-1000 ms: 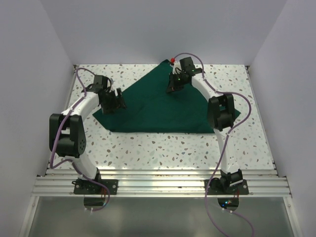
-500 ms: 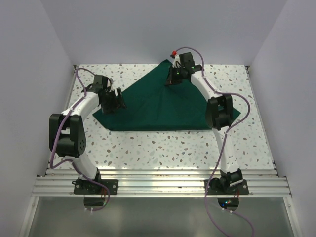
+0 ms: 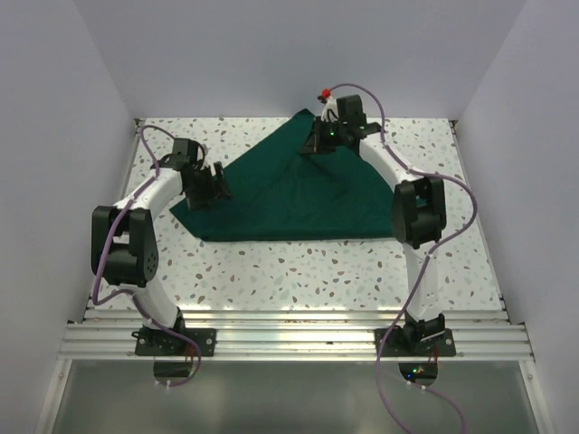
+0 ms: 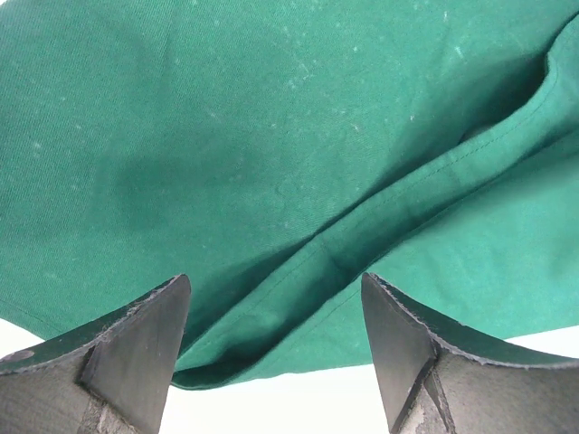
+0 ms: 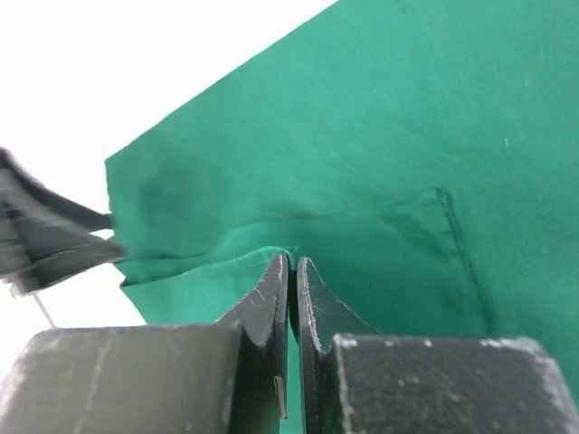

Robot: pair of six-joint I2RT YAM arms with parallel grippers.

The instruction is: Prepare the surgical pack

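Observation:
The surgical pack shows only as a dark green cloth drape (image 3: 280,194), lying as a folded triangle on the speckled table; no instruments, gauze or tray are in view. My right gripper (image 3: 319,143) is short of the drape's far tip, shut on a pinch of cloth. The right wrist view shows the fabric (image 5: 407,136) peaking between the closed fingertips of that gripper (image 5: 292,262). My left gripper (image 3: 217,184) hovers open over the drape's left corner. Seen from the left wrist, a hemmed fold (image 4: 380,212) runs between the spread fingers of this gripper (image 4: 276,312), which hold nothing.
White walls (image 3: 81,81) close in the table on the left, back and right. An aluminium rail (image 3: 289,339) with the arm bases runs along the near edge. Bare speckled tabletop (image 3: 308,271) lies between drape and rail. A dark blurred object (image 5: 54,240) sits left in the right wrist view.
My right gripper has moved slightly toward the back wall with the cloth pinched, and its elbow has swung right. The left arm has not moved.

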